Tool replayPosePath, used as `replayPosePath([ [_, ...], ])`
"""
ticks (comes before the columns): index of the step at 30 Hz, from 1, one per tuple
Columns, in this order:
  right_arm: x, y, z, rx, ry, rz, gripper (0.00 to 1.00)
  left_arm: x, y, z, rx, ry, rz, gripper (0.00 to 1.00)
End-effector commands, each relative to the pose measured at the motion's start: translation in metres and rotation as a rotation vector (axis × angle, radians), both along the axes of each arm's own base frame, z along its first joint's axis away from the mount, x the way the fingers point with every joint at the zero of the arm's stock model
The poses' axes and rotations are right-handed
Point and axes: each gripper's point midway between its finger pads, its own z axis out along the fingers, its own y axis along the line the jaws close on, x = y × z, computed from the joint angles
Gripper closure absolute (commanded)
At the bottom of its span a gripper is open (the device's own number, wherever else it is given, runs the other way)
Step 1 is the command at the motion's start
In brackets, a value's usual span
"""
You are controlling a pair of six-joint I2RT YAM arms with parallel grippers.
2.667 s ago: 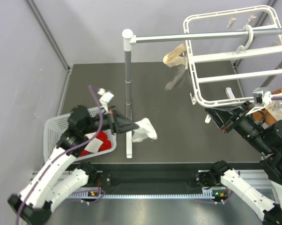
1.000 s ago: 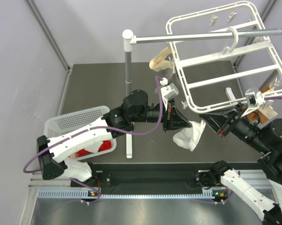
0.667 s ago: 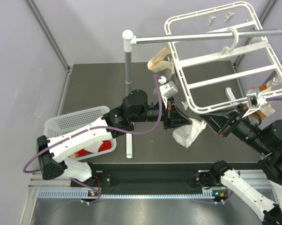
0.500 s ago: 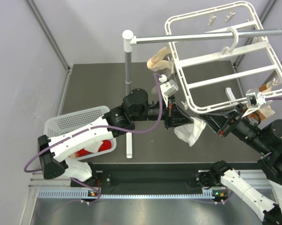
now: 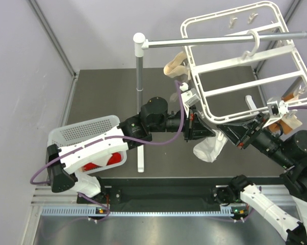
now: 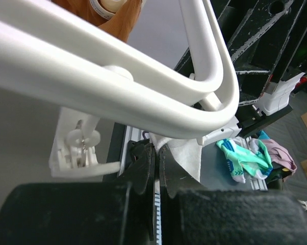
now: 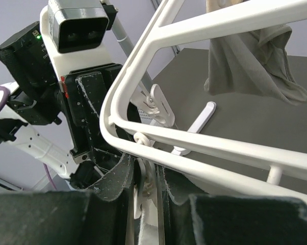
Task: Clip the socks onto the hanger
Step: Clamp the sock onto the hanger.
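A white sock [image 5: 209, 148] was clamped in the left end effector [image 5: 200, 137]; a hanger clip [image 7: 143, 196] was pinched by the right end effector [image 5: 229, 133]; releasing the clip onto the sock was judged next

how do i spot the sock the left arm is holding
Find the big white hanger on the rail. Just below its near left corner, the left gripper pinches a white sock that dangles free. The beige sock hangs from the hanger's left edge, and the red ones lie in the basket.
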Motion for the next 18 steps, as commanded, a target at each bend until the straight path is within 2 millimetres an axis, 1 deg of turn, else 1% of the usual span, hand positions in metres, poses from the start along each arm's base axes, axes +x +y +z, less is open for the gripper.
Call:
replayPosePath([
  [1,-0.006,0.001,-0.004,-0.003,0.012,0.021,0.93,-0.005,0.009,0.050,-0.131,-0.066,0.004,1.00],
  [3,-0.006,0.001,-0.004,-0.002,0.013,0.021,0.91,-0.007,0.009,0.053,-0.141,-0.061,-0.004,1.00],
  [4,-0.007,0.001,-0.004,-0.002,0.013,0.023,0.88,-0.008,0.009,0.053,-0.142,-0.060,-0.012,1.00],
  [5,-0.007,0.000,-0.003,0.000,0.011,0.023,0.84,-0.008,0.008,0.053,-0.140,-0.058,-0.014,1.00],
  [6,-0.008,0.000,-0.003,0.000,0.009,0.023,0.75,-0.008,0.009,0.053,-0.141,-0.058,-0.015,1.00],
  [9,-0.009,-0.001,-0.001,0.003,0.004,0.020,0.71,-0.008,0.008,0.053,-0.143,-0.054,-0.014,1.00],
  [11,-0.009,-0.002,-0.001,0.003,0.001,0.017,0.64,-0.010,0.009,0.056,-0.152,-0.053,-0.023,1.00],
  [14,-0.008,-0.002,-0.001,0.003,0.003,0.011,0.60,-0.014,0.008,0.058,-0.160,-0.050,-0.045,1.00],
  [15,-0.007,-0.003,0.000,0.003,0.001,0.006,0.59,-0.014,0.008,0.057,-0.157,-0.049,-0.049,0.97],
  [16,-0.008,-0.004,0.002,0.005,-0.005,0.004,0.55,-0.015,0.009,0.057,-0.158,-0.050,-0.053,0.93],
  [17,-0.008,-0.005,0.002,0.006,-0.006,0.000,0.52,-0.015,0.011,0.058,-0.160,-0.052,-0.048,0.82],
  [18,-0.008,-0.006,0.002,0.008,-0.005,-0.008,0.50,-0.014,0.011,0.054,-0.151,-0.053,-0.040,0.76],
])
